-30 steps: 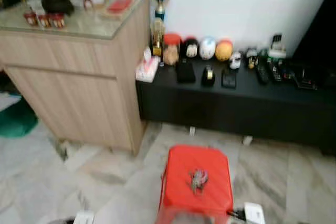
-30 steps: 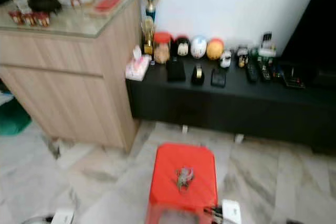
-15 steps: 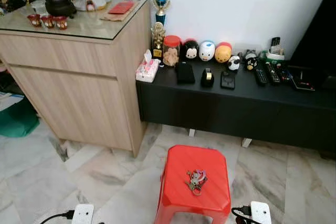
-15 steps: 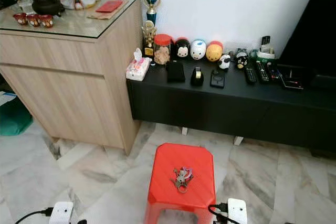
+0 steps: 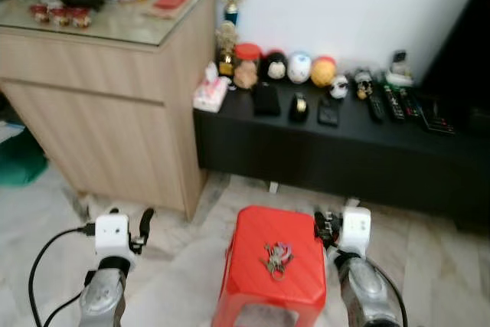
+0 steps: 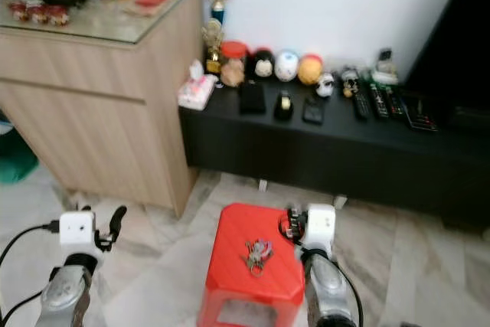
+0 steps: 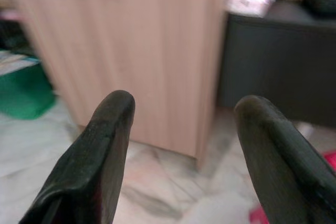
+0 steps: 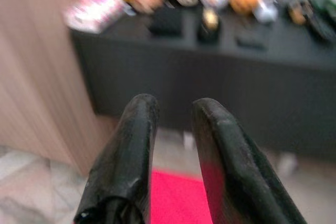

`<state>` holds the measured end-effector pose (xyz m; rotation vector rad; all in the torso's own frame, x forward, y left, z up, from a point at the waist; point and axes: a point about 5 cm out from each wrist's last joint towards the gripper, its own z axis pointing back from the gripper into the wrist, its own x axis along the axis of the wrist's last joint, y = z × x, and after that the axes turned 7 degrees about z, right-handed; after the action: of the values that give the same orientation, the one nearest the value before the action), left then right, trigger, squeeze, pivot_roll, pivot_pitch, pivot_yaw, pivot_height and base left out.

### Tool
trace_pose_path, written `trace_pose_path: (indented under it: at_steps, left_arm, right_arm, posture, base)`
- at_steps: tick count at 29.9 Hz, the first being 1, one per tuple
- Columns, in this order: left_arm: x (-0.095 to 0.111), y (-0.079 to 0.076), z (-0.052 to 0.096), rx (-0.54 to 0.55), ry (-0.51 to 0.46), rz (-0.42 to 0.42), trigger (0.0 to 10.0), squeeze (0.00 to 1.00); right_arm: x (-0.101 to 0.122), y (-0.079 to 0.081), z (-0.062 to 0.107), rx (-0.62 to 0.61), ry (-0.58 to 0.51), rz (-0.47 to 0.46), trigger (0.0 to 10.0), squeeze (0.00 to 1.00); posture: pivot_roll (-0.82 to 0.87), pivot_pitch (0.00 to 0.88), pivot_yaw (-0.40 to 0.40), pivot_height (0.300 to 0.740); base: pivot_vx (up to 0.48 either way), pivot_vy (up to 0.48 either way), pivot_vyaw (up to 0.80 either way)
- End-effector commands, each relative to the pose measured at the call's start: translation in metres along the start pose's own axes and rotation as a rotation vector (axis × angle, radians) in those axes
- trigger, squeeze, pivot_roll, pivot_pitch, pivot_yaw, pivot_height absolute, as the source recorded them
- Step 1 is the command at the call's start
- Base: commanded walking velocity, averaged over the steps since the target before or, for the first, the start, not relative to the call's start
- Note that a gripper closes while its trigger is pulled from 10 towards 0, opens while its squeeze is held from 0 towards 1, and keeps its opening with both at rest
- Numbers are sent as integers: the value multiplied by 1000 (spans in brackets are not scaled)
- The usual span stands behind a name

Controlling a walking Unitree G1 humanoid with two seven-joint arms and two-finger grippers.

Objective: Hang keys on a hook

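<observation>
A bunch of keys lies on top of a red plastic stool on the marble floor in front of me. My left gripper is raised over the floor to the left of the stool, and its fingers stand wide apart with nothing between them. My right gripper is held at the stool's far right corner, above and right of the keys. Its fingers are close together with a narrow gap and hold nothing.
A light wooden cabinet with a glass top stands at the left. A low black bench along the white wall carries round toys, a jar, a tissue pack and remotes. A green container sits on the floor at the far left.
Both arms have risen into view on either side of the stool. The camera has shifted a little and the picture is blurred. The keys lie where they were.
</observation>
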<state>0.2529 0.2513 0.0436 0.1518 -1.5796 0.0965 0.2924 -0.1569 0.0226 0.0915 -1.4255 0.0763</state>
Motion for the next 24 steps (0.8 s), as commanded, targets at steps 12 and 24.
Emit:
trace_pose_path:
  at_steps: [12, 24]
  left_arm:
    - [12, -30, 14, -104, -51, 7, 10000, 0]
    - [46, -58, -23, -224, -115, 11, 10000, 0]
  right_arm:
    - [3, -41, 17, -145, -48, -39, 10000, 0]
    - [-2, -48, 39, -220, -72, -44, 10000, 0]
  posture:
    - [85, 0, -94, 740]
    - [-54, 0, -15, 740]
  base:
    - [0, 0, 0]
    - [0, 0, 0]
